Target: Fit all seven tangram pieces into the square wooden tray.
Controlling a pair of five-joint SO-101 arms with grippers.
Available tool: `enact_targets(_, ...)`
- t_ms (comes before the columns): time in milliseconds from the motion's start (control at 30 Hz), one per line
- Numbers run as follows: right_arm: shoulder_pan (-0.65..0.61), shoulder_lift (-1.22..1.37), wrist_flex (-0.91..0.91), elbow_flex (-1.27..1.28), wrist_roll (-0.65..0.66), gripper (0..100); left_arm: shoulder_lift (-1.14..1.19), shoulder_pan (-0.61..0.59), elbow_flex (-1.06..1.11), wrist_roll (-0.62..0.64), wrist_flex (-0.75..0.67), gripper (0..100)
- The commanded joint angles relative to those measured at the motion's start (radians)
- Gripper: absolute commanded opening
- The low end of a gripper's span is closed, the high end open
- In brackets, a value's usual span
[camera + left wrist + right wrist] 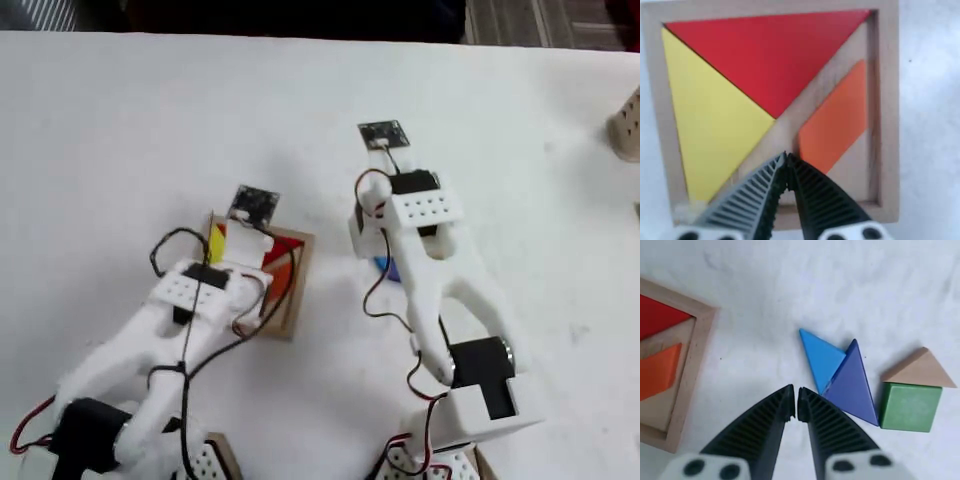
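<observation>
We should spread our right pincer [795,391], pressed together on nothing, before pinching the light blue triangle [821,360] just ahead.

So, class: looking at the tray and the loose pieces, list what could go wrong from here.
1. The light blue triangle and dark blue triangle touch, so the right tool may drag both at once.
2. The orange piece has open floor beside it in the tray, so the left tool, shut close by, could knock it askew.
</observation>
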Motion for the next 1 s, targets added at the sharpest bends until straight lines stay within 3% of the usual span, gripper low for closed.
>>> enact_targets(0, 0.01, -0.038, -0.012, -0.003, 0.009, 2.4, -0.03, 0.062, -0.028, -0.014, -0.002, 2)
enact_targets(200, 0.01, -0.038, -0.012, -0.003, 0.009, 2.4, -0.031, 0.16, -0.031, -0.009, -0.003, 2)
enact_targets(400, 0.01, -0.038, -0.013, -0.003, 0.009, 2.4, -0.038, 0.219, -0.029, 0.091, -0.068, 2)
enact_targets(600, 0.01, -0.038, -0.013, -0.003, 0.009, 2.4, -0.064, 0.208, -0.029, 0.089, -0.066, 2)
enact_targets(833, 0.01, -0.038, -0.013, -0.003, 0.009, 2.4, -0.254, 0.199, 0.012, 0.087, -0.015, 2)
enact_targets(967, 0.01, -0.038, -0.013, -0.003, 0.009, 2.4, -0.363, 0.139, 0.072, 0.094, -0.08, 2)
